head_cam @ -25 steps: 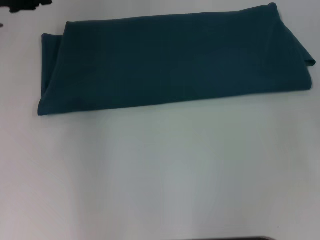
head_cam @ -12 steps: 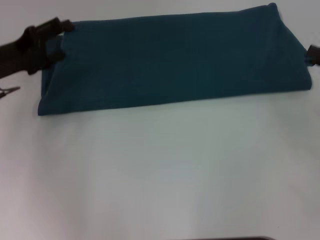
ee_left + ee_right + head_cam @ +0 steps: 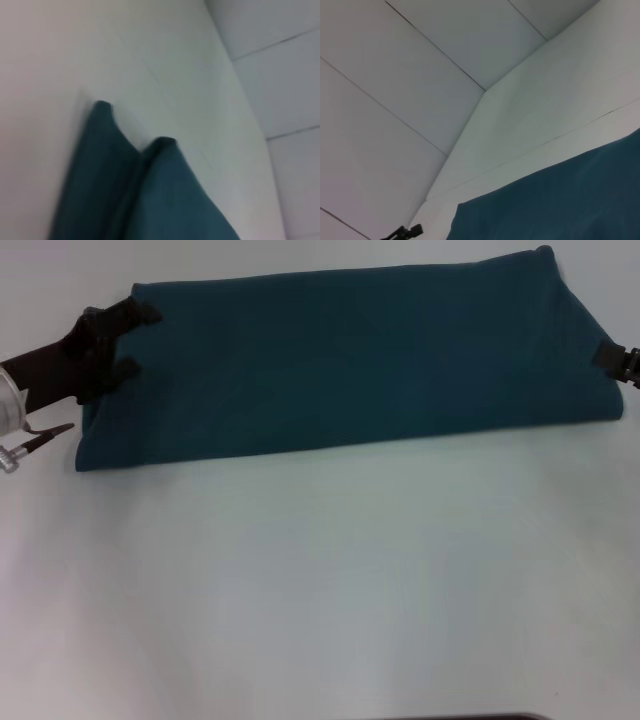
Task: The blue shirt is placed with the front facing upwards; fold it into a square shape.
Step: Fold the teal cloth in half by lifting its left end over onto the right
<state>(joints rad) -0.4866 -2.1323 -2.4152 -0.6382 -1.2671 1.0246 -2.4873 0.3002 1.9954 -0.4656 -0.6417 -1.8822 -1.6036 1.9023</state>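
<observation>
The blue shirt [image 3: 350,360] lies folded into a long band across the far part of the white table, plain side up, no letters showing. My left gripper [image 3: 130,340] is at the band's left end, open, one finger near the far corner and the other over the cloth edge. Only a small black part of my right gripper [image 3: 615,354] shows, at the band's right end. The left wrist view shows the shirt's layered folded edge [image 3: 150,200]. In the right wrist view the shirt [image 3: 560,200] fills the lower part, with the left gripper [image 3: 405,232] far off.
Bare white table [image 3: 320,580] stretches from the shirt to the near edge, where a dark strip [image 3: 460,717] shows. A silver wrist ring and plug [image 3: 20,430] sit behind the left gripper. White wall panels [image 3: 420,75] stand beyond the table.
Both grippers have come into view from the sides. The left one has settled lower at the shirt's left end; the right one has edged onto the right end. The shirt has not moved.
</observation>
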